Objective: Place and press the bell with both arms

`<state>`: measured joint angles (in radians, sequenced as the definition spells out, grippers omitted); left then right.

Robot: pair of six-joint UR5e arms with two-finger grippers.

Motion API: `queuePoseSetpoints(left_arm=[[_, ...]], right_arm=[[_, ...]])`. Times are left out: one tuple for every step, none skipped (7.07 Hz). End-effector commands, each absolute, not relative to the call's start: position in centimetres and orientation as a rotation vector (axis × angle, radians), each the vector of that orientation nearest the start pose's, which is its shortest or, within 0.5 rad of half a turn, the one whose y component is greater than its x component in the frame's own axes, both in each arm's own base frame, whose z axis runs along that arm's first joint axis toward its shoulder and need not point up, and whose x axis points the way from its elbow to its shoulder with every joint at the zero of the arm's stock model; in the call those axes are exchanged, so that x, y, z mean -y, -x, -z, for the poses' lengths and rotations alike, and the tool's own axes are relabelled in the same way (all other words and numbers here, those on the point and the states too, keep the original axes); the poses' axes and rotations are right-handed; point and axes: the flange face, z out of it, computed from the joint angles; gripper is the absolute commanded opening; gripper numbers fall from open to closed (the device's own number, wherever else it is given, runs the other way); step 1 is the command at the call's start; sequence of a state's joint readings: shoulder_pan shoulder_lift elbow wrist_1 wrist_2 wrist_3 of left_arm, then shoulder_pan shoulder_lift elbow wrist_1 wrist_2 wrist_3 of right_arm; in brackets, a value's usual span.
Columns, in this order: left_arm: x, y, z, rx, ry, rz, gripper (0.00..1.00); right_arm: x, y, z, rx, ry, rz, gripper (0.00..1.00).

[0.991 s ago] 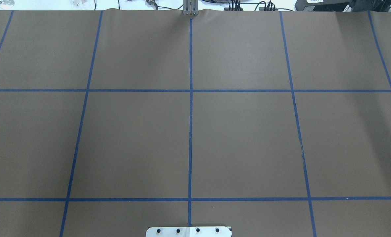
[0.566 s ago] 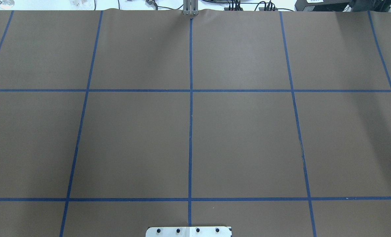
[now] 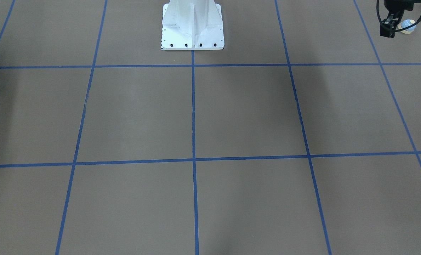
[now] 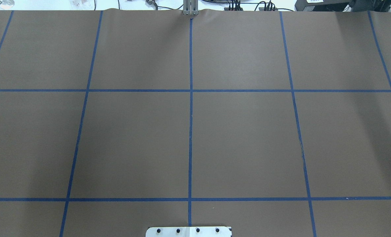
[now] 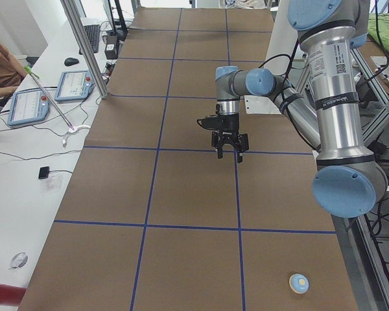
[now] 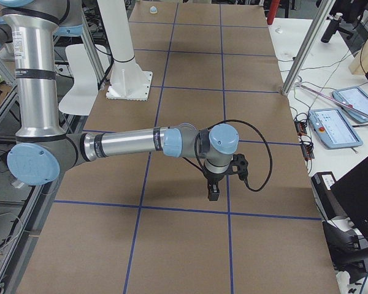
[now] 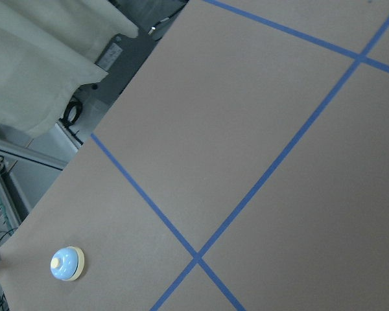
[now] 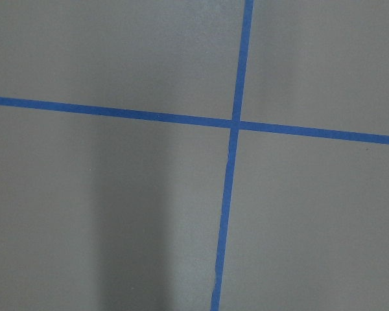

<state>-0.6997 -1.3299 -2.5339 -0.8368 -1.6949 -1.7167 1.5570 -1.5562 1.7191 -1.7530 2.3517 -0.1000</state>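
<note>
The light-blue bell [image 3: 407,26] with its cream button and base ring stands on the brown table near the corner on my left side. It also shows in the exterior left view [image 5: 299,283], the exterior right view [image 6: 152,9] and the left wrist view [image 7: 67,264]. My left gripper [image 5: 229,150] hangs high above the table with its fingers apart and empty; one finger [image 3: 387,31] shows beside the bell. My right gripper [image 6: 213,193] hangs above the table's other half, far from the bell; I cannot tell whether it is open. Neither gripper shows in the overhead view.
The white bolted pedestal [image 3: 192,26] stands at the robot's side of the table, mid-width. Blue tape lines [image 4: 190,131] divide the brown cover into squares. The table edge runs close behind the bell [image 7: 26,214]. A side bench holds tablets [image 5: 72,85] behind an aluminium post [image 5: 84,45].
</note>
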Motion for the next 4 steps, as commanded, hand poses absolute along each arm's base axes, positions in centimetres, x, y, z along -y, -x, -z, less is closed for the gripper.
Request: queuePoseSetpoints(left_arm=[[23.4,-16.5,-45.2,0.182,0.097,1.073,1.0],[22.0,-16.4,-46.9,0.258,0.07,1.173,1.0],[21.2,-16.2,-49.3,0.34,0.037,1.268,1.0],[21.2,-16.6,-52.9,0.423,0.011,1.329,1.0]], right_arm=[[49.5,-5.6,-59.4,0.779,-0.022,0.103,1.0],[49.5,-5.6,-59.1,0.781,-0.026,0.105,1.0],[49.6,-5.6,-59.0,0.781,-0.03,0.107,1.0],[49.7,-5.6,-58.8,0.781,-0.034,0.111,1.0]])
